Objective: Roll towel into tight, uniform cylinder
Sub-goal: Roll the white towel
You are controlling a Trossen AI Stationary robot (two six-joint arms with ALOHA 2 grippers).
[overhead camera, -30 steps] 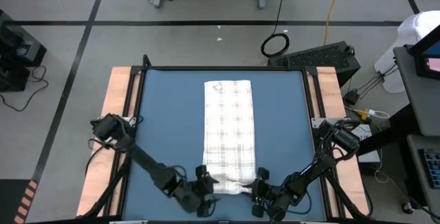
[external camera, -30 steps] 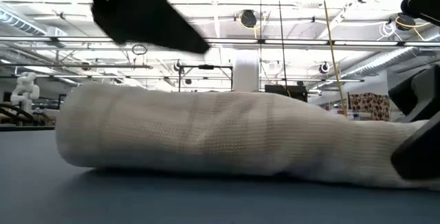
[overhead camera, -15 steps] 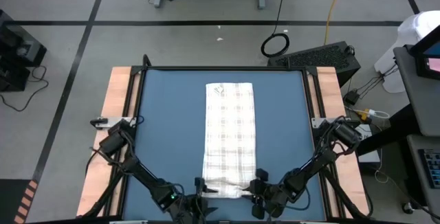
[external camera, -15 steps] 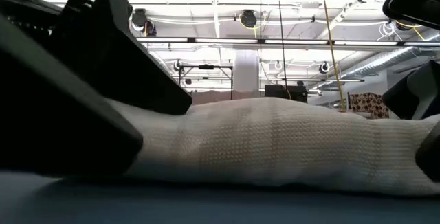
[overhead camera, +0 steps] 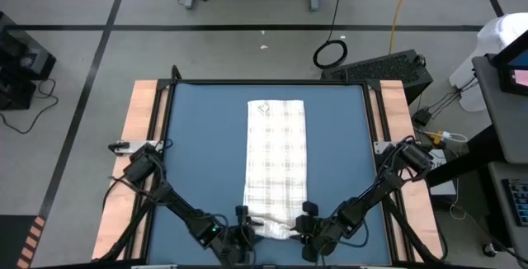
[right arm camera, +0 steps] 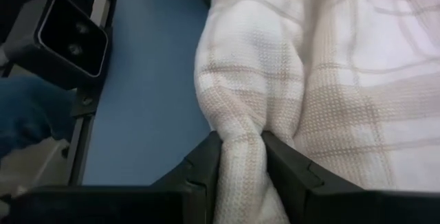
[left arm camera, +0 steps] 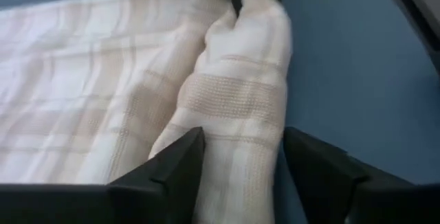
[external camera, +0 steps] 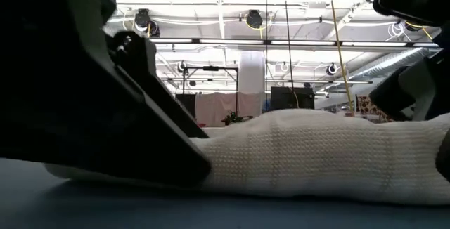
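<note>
The white checked towel (overhead camera: 276, 158) lies lengthwise on the blue mat (overhead camera: 198, 153), flat from its far end. Its near end is rolled into a thick roll (overhead camera: 272, 226) that lies across the mat by the near edge. My left gripper (overhead camera: 246, 224) is at the roll's left end and my right gripper (overhead camera: 304, 219) at its right end, the right shut on the roll, the left still closing around it. The low view shows the roll (external camera: 316, 152) side-on between the two dark hands. My left gripper (left arm camera: 240, 155) has the roll's left end (left arm camera: 237, 124) between its two fingers, one on each side. The fingers come slanting down from the table's left and lie along the roll. The roll rests on the mat. My right gripper (right arm camera: 240, 148) pinches the roll's right end (right arm camera: 240, 124) between its two fingers, and the cloth is squeezed narrow there. The fingers slant down from the table's right and lie along the roll. Farther along, the roll bulges wider and lies on the mat.
Wooden rails (overhead camera: 140, 137) run along the mat's left and right sides. A black camera block (right arm camera: 69, 38) stands at the near edge, close to the roll. Beyond the far right corner sit a black case (overhead camera: 388, 69) and a cable coil (overhead camera: 330, 53). Bare mat lies on both sides of the towel.
My left gripper has come down from above the mat onto the roll's left end. My right gripper has edged up and toward the table's middle with the right end. In the low view the roll's right part now stands higher than before.
</note>
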